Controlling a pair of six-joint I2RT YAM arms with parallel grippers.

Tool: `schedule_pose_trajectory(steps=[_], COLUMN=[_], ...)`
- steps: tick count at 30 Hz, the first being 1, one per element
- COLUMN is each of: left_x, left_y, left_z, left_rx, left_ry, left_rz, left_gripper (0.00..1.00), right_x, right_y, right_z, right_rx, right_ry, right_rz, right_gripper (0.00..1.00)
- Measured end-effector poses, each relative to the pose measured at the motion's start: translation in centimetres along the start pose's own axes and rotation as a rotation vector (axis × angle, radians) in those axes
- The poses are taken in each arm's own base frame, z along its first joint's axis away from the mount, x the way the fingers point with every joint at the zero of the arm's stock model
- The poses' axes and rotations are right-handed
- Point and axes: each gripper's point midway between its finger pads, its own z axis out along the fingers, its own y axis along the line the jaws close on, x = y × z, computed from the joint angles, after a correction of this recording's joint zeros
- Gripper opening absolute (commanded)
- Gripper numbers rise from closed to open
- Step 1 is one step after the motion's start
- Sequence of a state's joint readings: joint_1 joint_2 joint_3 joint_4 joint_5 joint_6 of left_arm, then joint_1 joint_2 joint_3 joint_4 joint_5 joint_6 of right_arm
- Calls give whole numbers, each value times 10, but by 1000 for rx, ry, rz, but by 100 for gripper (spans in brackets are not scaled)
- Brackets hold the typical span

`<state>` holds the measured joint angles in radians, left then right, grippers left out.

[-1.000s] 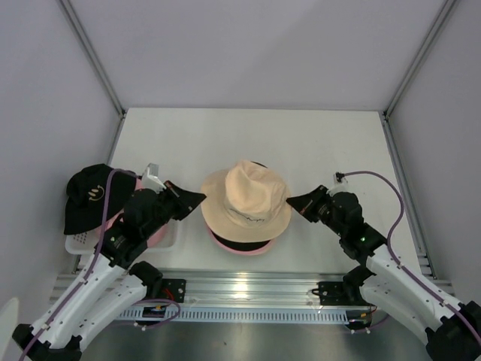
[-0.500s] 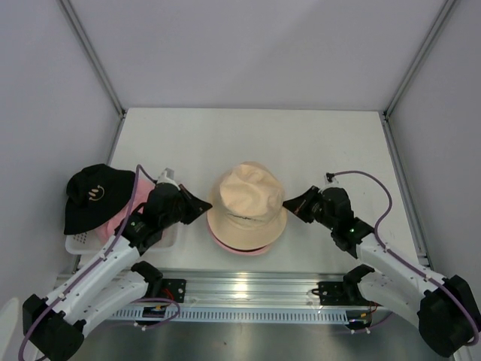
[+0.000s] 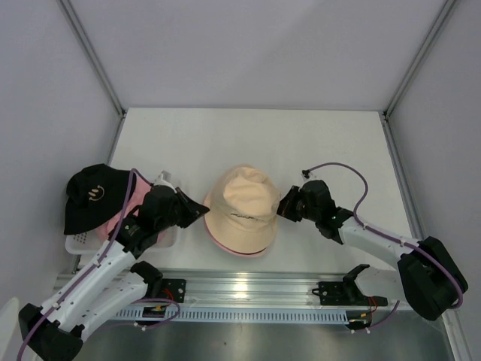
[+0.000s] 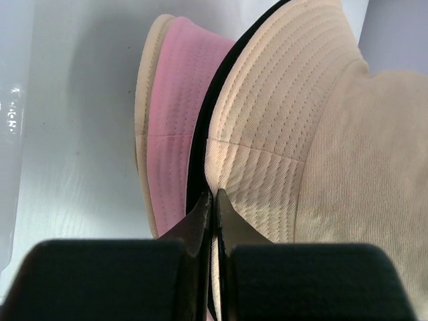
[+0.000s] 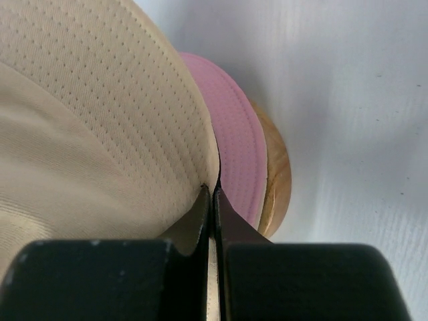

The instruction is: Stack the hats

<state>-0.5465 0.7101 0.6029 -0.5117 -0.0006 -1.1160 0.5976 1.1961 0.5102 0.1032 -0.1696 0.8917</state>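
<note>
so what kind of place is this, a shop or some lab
Most likely a robotics lab test cell, not a shop: a white table boxed in by plain grey panels, a metal mounting rail, and the left gripper and right gripper pinching a cream hat.

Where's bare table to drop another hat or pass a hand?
Free: the far strip of table between the beige hat and the back wall; also the far right, beyond the right gripper. Crowded: the left edge, with the black hat over the basket, and the left gripper shut on the beige brim.
</note>
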Motion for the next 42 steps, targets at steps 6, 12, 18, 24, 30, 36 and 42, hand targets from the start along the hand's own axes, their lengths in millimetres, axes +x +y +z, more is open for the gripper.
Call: schedule_pose_trajectory(steps=[6,12,18,24,30,36,42], left_x=[8,16,25,35,28,16,6], left_y=[8,14,24,32,20,18,16], left_z=[3,11,36,71,79,64,43], left_rx=[-21,38,9,-26,-2,7,24], left_ry=[34,44,91,158,146,79,16], left_rz=[17,54,112,147,191,222,235], left_gripper=[1,1,1,1,1,1,8], right_x=[12,4,-21,-40,-41,-35,-30], right_y=[7,5,13,24,5,-4,-9], right_z=[1,-20,-56,-74,-58,-40,-26], right_rx=[-10,13,10,-51,-45,-45,-24], right_ry=[14,-49,-188,-298,-299,-264,-210], right_rz=[-97,-126,-149,-166,-145,-164,-210], right_gripper=[0,0,3,0,0,0,0])
